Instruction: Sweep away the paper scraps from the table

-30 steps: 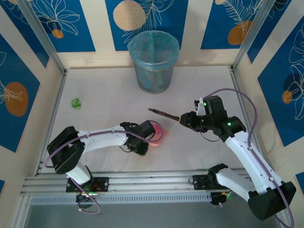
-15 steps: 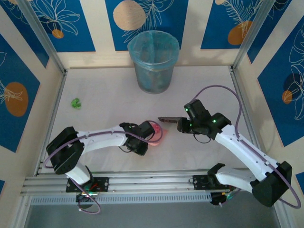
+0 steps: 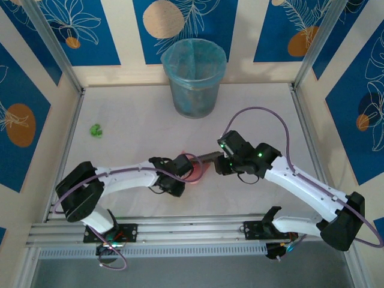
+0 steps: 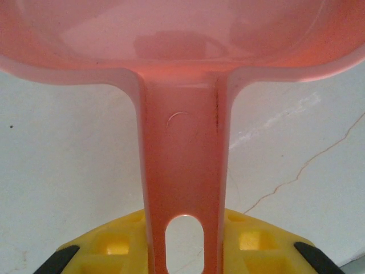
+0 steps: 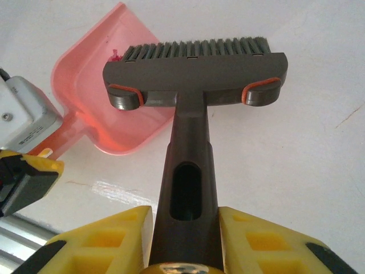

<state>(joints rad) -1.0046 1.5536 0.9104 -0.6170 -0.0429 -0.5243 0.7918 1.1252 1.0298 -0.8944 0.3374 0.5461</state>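
Right claw (image 5: 185, 228) gripping the dark grey plastic brush (image 5: 194, 68), crumpled green paper scrap (image 3: 95, 129) lying far left, nearer the left arm (image 3: 129, 173).

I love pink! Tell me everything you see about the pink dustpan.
The dustpan is glossy, opaque pink plastic: a shallow tray with raised walls and a flat handle with an oval hole. It lies on the white table, its handle pinched by the left hand. The grey brush is at its open edge.
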